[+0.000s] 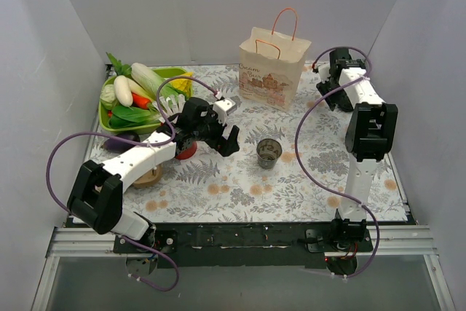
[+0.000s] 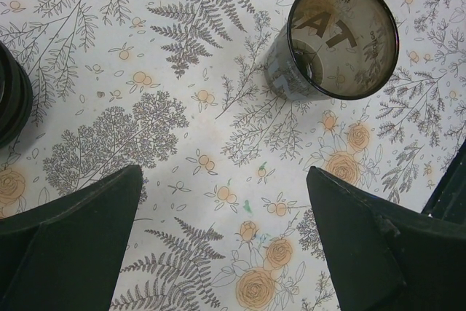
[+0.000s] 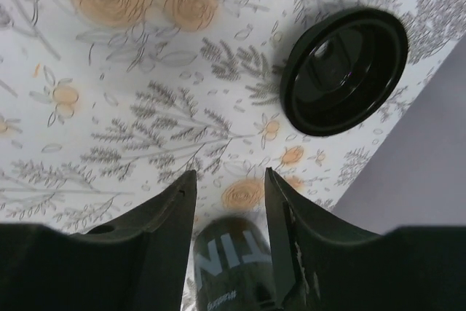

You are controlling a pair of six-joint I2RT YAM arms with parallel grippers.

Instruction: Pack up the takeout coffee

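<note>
Through the top camera I am watching the left hand (image 1: 230, 141) reaching over the middle of the table (image 1: 218, 194). It is spread open and carrying nothing. An open dark cup (image 1: 268, 152) is standing just to its right. The paper bag (image 1: 271, 69) is standing upright at upper centre with its mouth up, which I am reading as ready for packing. The right arm (image 1: 368, 125) is reaching toward the upper right, near the bag. I am not finding the takeout coffee in this view, because the arm's wrist is covering that spot.

In the left wrist view I am seeing the fingers (image 2: 73, 238) wide apart in the bottom corners, with only patterned table between them. The open dark cup is sitting at upper right, ahead of the gap and well clear of it. A black ridged object (image 2: 11, 96) is cut off at the left edge, and I cannot tell what it is.

In the right wrist view the right hand (image 3: 227, 180) is showing its fingers close together at bottom centre, with a dark lettered cup below them. I am taking that cup for the takeout coffee (image 3: 233, 267), though its lid is not showing here. Both fingers seem to be part open above it, so I am judging the hand about to grip it, probably for carrying to the bag. A loose black lid (image 3: 344, 71) is lying at upper right, apart from the hand and near the wall (image 3: 422, 180).
</note>
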